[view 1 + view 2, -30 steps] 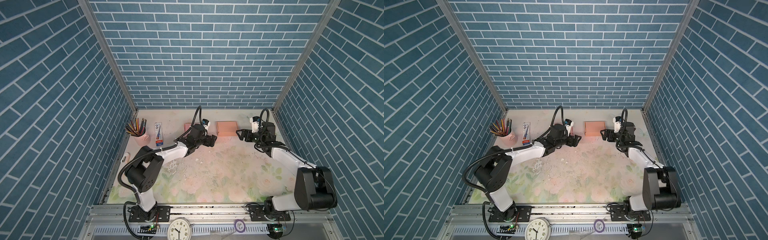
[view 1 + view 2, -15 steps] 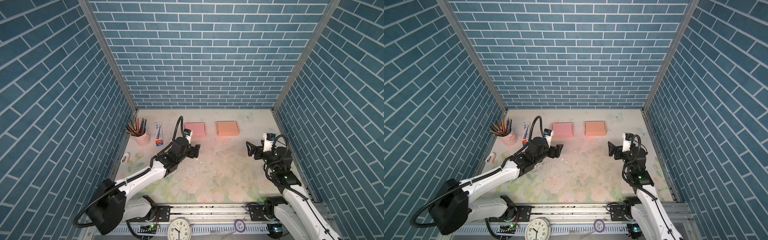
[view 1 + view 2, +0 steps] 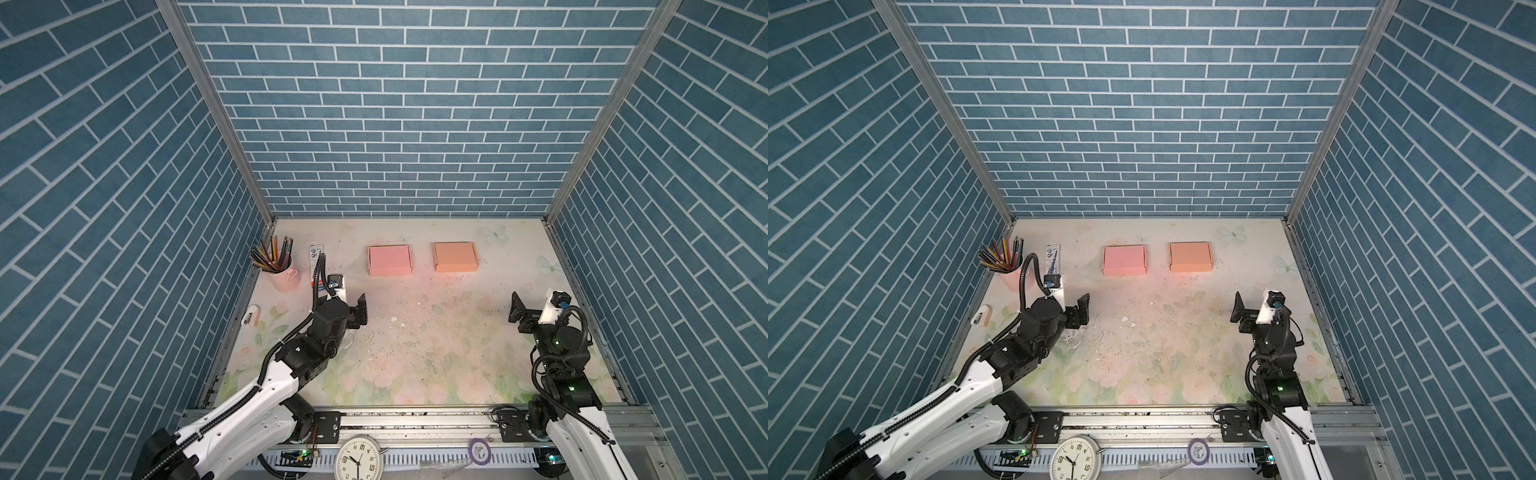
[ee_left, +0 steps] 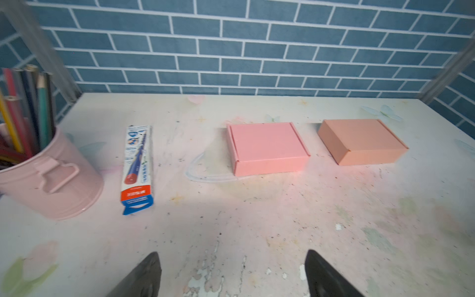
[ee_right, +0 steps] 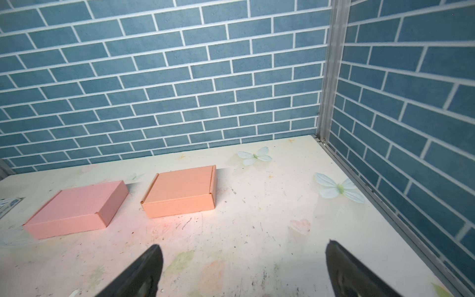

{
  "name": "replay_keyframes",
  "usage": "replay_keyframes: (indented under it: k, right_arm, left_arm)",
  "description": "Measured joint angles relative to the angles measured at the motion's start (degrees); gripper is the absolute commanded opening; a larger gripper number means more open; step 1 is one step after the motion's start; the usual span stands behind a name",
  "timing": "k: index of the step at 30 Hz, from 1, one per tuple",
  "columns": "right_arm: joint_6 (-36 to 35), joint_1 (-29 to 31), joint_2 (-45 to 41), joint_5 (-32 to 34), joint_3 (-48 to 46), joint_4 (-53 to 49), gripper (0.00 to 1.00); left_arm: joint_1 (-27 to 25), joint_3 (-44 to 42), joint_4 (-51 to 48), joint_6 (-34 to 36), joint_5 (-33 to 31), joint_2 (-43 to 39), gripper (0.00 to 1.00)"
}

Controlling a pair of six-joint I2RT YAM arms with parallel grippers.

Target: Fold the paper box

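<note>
Pink box (image 4: 267,146) and orange box (image 5: 180,191) sit closed well ahead of left gripper (image 4: 232,253) and right gripper (image 5: 243,244), jaws wide, empty; folding seemingly done, parking next.

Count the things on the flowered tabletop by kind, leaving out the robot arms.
Closed boxes: 2, the pink paper box and the orange paper box
Pots: 1, the pink metal pot holding coloured pencils
Cartons: 1, the flat blue and white pencil carton
Unidentified: 1, the small white and pink object at the left edge
Total: 5
</note>
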Motion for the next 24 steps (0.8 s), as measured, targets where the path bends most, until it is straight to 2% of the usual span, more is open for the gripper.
replay_keyframes:
  k: [11,24]
  right_arm:
    - [-2.54,0.0,-0.37,1.6,-2.21,-0.59,0.98]
    - [-3.48,0.0,-2.56,0.92,-7.5,-1.86,0.98]
  left_arm:
    - [0.02,-7.34,1.29,6.12,-9.64,-11.02,0.88]
    - [0.04,-16.31,6.16,10.32,-22.86,-16.06,0.88]
